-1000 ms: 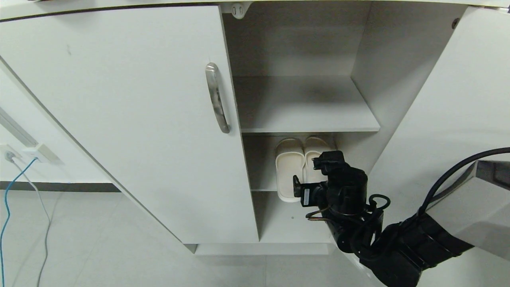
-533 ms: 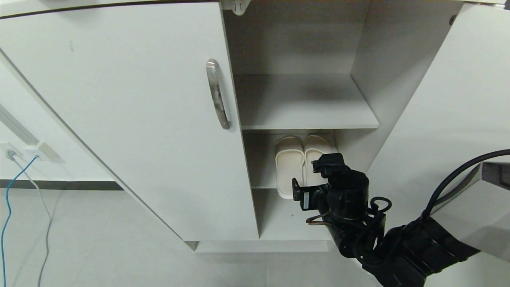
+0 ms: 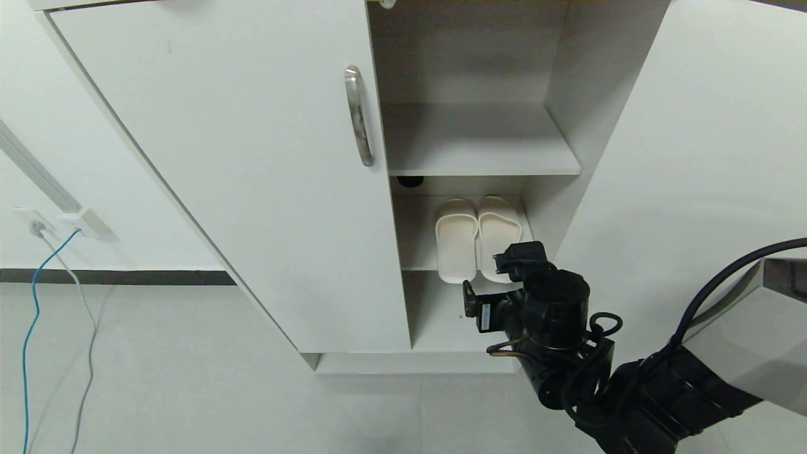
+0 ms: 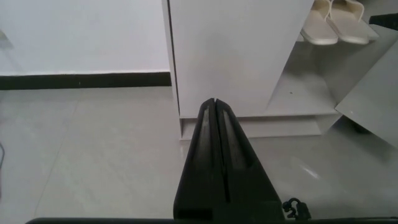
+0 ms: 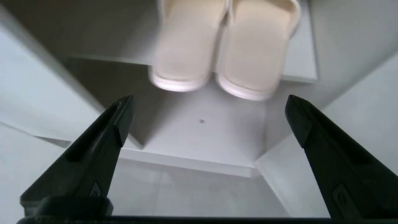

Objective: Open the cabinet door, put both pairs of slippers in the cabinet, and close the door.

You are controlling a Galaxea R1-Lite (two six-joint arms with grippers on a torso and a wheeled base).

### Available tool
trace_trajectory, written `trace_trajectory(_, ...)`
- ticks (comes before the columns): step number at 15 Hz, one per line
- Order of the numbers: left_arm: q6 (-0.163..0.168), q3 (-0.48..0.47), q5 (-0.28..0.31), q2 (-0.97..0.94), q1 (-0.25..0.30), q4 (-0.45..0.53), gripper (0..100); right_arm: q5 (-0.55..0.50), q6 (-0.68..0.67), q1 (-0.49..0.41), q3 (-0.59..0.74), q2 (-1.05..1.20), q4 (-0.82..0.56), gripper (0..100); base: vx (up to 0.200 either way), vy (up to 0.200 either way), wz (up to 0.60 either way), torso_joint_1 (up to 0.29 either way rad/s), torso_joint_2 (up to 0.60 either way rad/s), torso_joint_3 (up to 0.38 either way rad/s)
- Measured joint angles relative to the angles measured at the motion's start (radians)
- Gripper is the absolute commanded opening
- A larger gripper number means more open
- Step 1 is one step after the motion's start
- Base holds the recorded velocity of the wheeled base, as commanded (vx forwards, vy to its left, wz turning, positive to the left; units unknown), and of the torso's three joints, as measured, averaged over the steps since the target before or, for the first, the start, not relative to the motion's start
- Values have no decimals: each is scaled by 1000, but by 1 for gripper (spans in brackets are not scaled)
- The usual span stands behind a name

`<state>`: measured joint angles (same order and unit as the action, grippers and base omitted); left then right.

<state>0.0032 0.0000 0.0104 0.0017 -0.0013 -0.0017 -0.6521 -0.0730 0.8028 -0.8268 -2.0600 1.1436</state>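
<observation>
slippers (image 3: 478, 236) on shelf (image 3: 416, 243), cables (image 3: 26, 353) by wall (image 3: 25, 94)

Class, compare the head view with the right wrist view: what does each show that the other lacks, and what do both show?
Head view, not wrist view: the closed door's metal handle, the upper shelf, and a wall socket with cables. Right wrist view, not head view: the right gripper seen from behind, fingers wide apart. Both: the cream slippers side by side on the middle shelf, heels over its front edge, and the bottom board below.
</observation>
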Motion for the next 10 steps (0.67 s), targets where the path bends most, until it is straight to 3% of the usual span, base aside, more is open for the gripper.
trace_trajectory(10,1,0,3,0,0,0,0,0,24,2,21,0,30,100,0,0,0,0,0,0)
